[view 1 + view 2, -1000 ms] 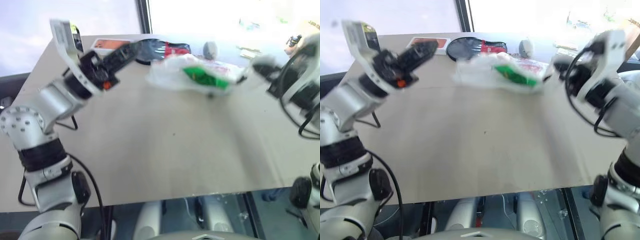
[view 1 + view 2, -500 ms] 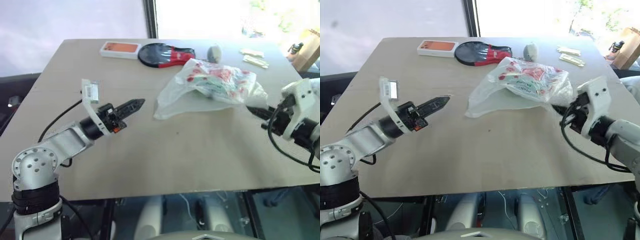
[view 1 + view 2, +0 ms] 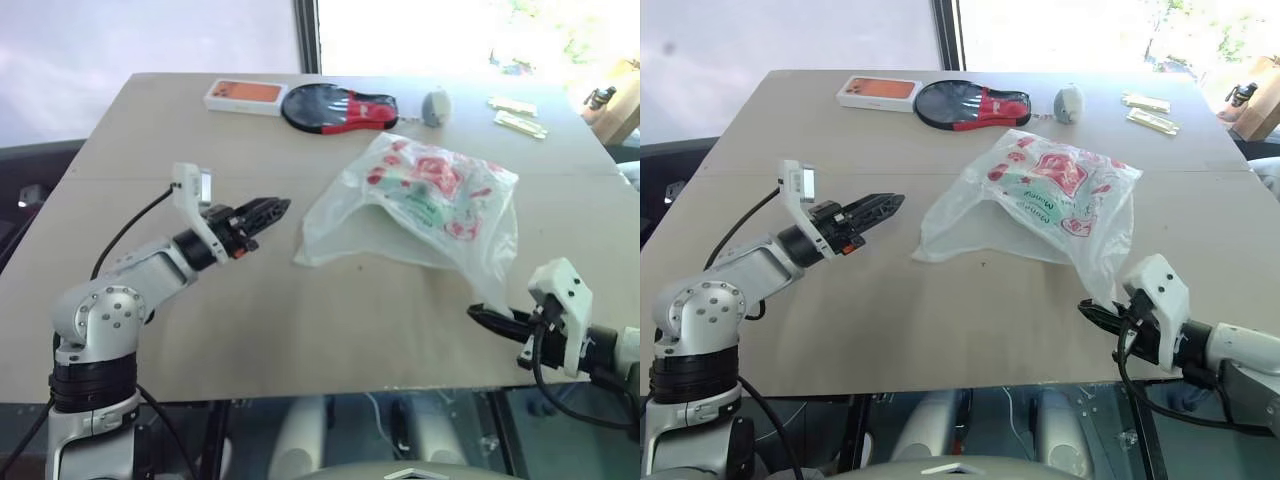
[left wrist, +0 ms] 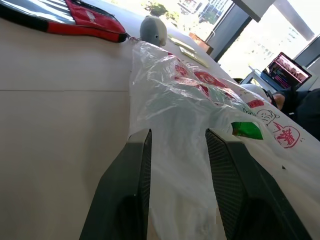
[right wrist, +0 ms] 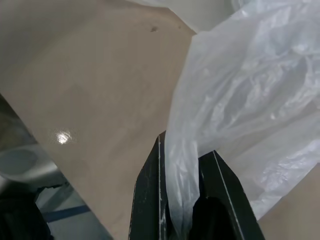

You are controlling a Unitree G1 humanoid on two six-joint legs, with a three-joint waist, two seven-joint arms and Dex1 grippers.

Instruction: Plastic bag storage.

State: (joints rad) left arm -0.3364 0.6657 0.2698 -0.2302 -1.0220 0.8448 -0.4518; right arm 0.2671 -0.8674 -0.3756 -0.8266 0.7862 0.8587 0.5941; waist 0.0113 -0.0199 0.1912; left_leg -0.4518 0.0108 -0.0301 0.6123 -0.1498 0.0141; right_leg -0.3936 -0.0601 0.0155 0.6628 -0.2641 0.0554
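Plastic bag: a thin translucent white shopping bag with red marks and green print lies crumpled on the middle-right of the tan table. One corner is drawn out toward the table's near right edge. A second ago the bag hung blurred at the far side of the table; it now rests lower and nearer.

Right gripper: its two black fingers are pinched together on the drawn-out corner of the bag, at the near right edge of the table. The right wrist view shows the film gathered between the fingers. Compared with a second ago the arm has come down and back, pulling the bag with it.

Left gripper: it sits low over the table, just left of the bag, pointing at it without touching. Its fingers stand apart, with the bag seen in the gap; a second ago they were together and the arm was raised higher.

Far edge of the table: an orange phone box, a black and red paddle case, a small grey object and two pale packets, the paddle case close to the bag.
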